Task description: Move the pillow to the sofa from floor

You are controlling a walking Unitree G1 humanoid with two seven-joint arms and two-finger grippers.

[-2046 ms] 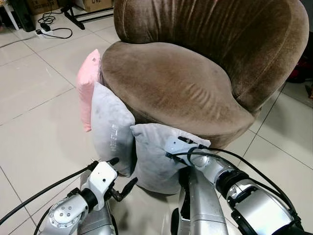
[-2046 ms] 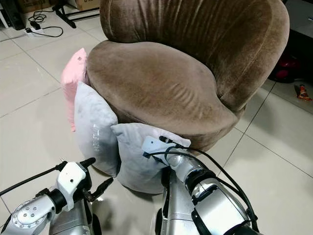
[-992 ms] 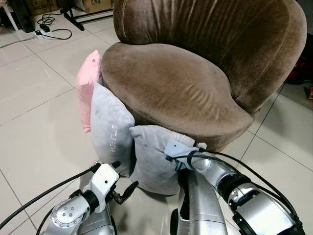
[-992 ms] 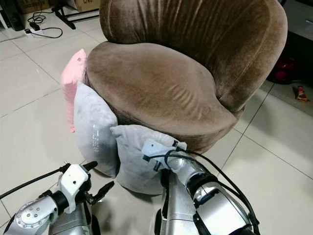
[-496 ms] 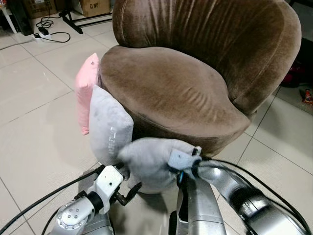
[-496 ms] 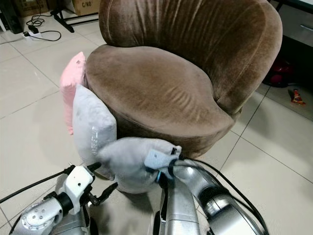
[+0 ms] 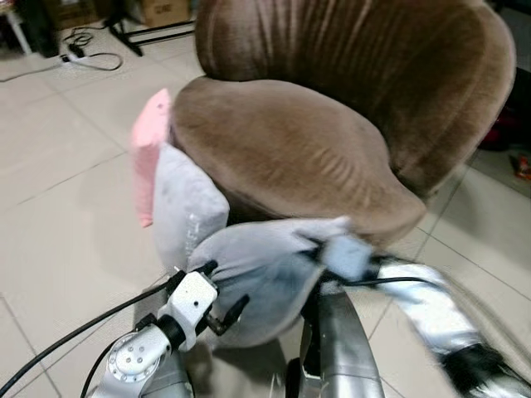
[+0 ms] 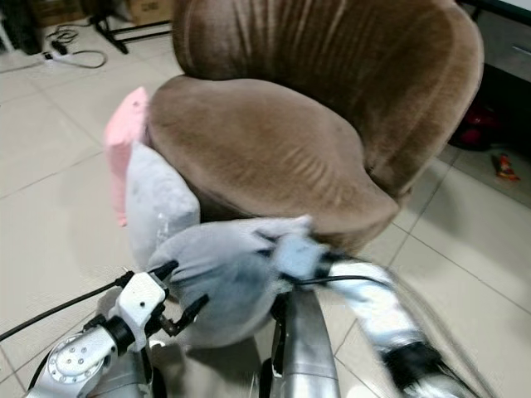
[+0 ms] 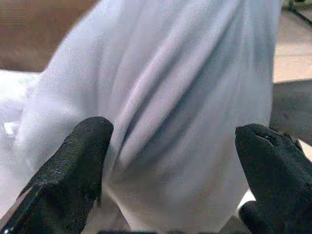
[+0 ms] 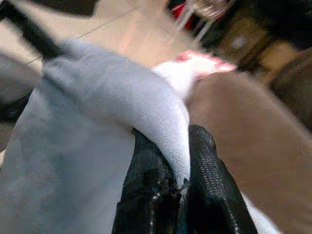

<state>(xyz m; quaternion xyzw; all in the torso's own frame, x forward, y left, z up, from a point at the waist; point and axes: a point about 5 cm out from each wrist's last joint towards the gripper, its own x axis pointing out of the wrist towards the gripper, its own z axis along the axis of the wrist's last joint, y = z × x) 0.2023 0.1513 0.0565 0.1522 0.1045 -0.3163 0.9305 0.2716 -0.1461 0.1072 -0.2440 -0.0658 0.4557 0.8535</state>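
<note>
Grey pillow [image 7: 257,278] now lifted off floor, right gripper [image 10: 176,181] pinching corner; left gripper [image 9: 170,161] spread wide beside it. Second grey pillow [image 7: 184,207], pink pillow [image 7: 148,153] lean against brown armchair [image 7: 307,141].

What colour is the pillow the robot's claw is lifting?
Light grey pillow, clearest in the left eye view.

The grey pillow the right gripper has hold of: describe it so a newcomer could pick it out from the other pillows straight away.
Start at the brown sofa chair; three pillows sit at its front-left base. The pink pillow and an upright grey pillow lean against the chair. The held grey pillow is nearest the robot, lying across, its edge pinched in the right gripper, with the open left gripper at its other end.
</note>
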